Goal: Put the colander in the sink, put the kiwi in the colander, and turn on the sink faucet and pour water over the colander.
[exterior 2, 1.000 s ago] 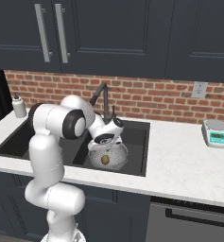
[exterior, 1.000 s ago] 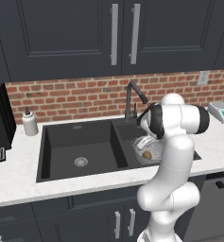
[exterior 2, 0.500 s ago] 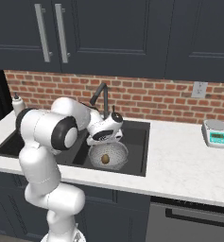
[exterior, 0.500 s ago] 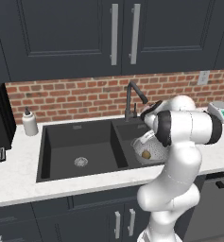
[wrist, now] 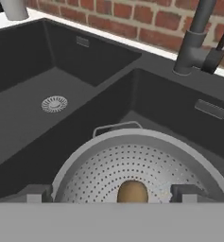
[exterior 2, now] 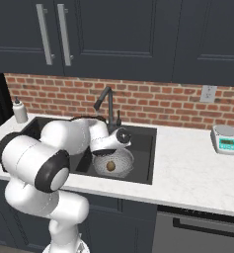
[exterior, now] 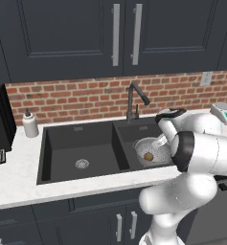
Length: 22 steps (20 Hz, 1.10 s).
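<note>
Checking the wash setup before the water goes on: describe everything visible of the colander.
The colander is a round, silvery-grey metal bowl, perforated all over with tiny holes, with a smooth rim and a thin wire handle on the edge towards the divider. It sits upright on the floor of the right basin of the black sink, below the sink faucet. The kiwi lies inside on its bottom. The gripper hovers open just above its rim.

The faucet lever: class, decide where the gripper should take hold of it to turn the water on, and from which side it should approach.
Grip the thin lever near its free upper end, coming from the basin side above the colander. It slants up beside the sink faucet base, so the gripper probably gets most leverage there.
</note>
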{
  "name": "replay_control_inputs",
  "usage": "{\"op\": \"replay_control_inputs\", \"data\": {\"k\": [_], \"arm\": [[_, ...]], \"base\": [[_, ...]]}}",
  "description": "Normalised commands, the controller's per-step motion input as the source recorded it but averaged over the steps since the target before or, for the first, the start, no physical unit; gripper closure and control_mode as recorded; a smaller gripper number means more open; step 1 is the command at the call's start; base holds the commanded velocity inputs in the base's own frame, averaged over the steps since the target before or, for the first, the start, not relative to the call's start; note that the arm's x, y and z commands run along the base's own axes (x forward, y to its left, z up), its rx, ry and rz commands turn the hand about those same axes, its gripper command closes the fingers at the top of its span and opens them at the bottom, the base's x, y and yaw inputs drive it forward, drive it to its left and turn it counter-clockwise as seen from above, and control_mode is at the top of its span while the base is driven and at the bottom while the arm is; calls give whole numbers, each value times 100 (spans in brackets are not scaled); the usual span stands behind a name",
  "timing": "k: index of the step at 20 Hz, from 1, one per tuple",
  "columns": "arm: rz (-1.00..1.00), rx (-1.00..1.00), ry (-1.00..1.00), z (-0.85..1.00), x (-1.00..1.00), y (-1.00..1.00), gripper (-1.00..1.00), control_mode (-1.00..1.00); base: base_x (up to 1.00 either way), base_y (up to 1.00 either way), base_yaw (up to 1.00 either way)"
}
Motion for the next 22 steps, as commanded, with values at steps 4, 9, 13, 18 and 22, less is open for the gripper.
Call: {"op": "replay_control_inputs", "data": {"k": [4,9,13,18,22], "arm": [[0,0,-22,59,-9,-22,-100,-100],[0,0,-14,48,0,-17,-100,-100],[3,0,-12,5,0,-15,-100,-100],[4,1,-6,0,3,-10,-100,-100],[3,11,-1,7,32,-1,-100,-100]], "base": [[0,0,0],[0,0,0],[0,0,0],[0,0,0],[0,0,0]]}}
